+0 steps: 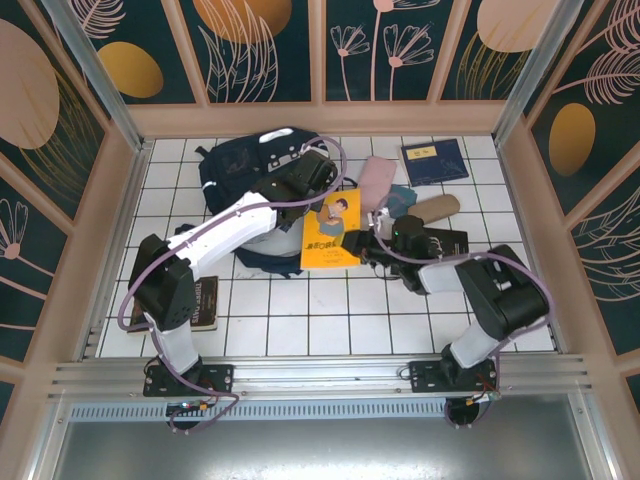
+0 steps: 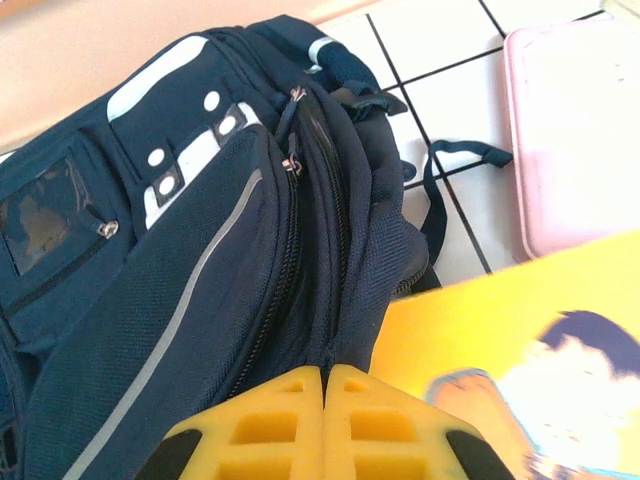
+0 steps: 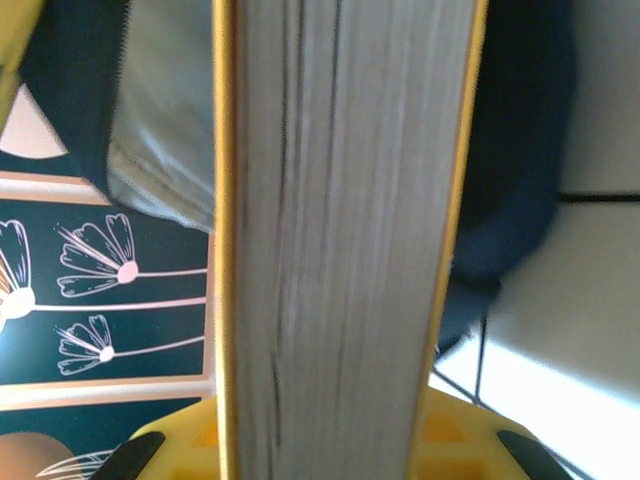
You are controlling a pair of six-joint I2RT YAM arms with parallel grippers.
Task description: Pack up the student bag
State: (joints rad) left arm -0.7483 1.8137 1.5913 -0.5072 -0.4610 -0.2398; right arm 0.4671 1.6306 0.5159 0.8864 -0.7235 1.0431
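Close-ups show left jaws shut (perhaps on student bag (image 2: 180,260) fabric), right jaws clamping yellow book (image 3: 340,240).

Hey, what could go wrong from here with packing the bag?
The left claw is shut at the zipper mouth of the student bag, which looks well open, but the yellow book may jam against it. The right claw grips the book by one edge; it could twist or slip.
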